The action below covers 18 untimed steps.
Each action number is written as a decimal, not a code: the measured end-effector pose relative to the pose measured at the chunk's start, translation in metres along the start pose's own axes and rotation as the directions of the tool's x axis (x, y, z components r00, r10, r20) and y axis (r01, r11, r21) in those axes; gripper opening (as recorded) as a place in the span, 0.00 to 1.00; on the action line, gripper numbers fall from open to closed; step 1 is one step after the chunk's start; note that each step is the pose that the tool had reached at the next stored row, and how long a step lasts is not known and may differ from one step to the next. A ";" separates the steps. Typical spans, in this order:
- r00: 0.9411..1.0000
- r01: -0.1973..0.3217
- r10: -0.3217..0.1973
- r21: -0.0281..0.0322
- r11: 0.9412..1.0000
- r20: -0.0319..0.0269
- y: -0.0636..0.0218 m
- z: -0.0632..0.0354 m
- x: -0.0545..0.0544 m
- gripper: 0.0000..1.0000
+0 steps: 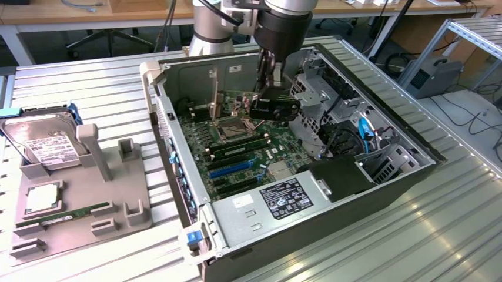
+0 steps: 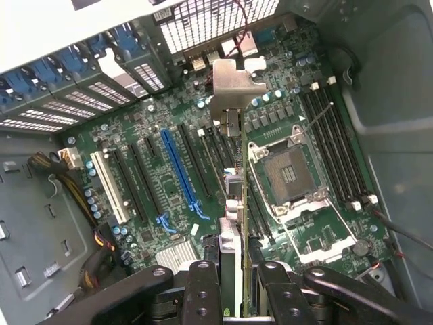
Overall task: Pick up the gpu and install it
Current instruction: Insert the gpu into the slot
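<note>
Closest to the wrist camera, the black gripper [image 2: 233, 298] has its fingers [image 2: 203, 291] pinched on the gpu [image 2: 233, 223], a short green circuit card with a black cooler block and a silver metal end bracket, seen edge-on. In the exterior view the gpu [image 1: 274, 108] hangs in the upper middle of the frame over the green motherboard [image 1: 235, 147] of the open black computer case [image 1: 408, 158]. Whether it touches a slot I cannot tell.

The card is probably light and stiff but fragile. Clamping both faces near the cooler block looks sound and keeps the fingers off the connector edge.

The white label on the grey power supply [image 1: 286, 200] and the one on the silver hard drive [image 1: 43, 141] at the frame's left are too small to read.
</note>
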<state>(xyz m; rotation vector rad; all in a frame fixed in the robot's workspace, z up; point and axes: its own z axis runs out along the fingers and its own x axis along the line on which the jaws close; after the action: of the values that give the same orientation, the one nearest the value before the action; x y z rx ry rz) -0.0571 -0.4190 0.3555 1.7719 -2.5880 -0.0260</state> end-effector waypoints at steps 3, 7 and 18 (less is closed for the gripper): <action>1.000 0.005 -0.005 0.000 1.000 0.000 0.0000 0.0001 0.000 0.27; 1.000 0.012 -0.012 0.000 1.000 -0.001 0.0000 0.0002 0.000 0.27; 1.000 0.029 -0.029 0.000 1.000 -0.002 0.0000 0.0004 0.000 0.27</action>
<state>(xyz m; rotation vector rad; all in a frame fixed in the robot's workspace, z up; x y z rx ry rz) -0.0571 -0.4190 0.3551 1.8092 -2.5605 -0.0236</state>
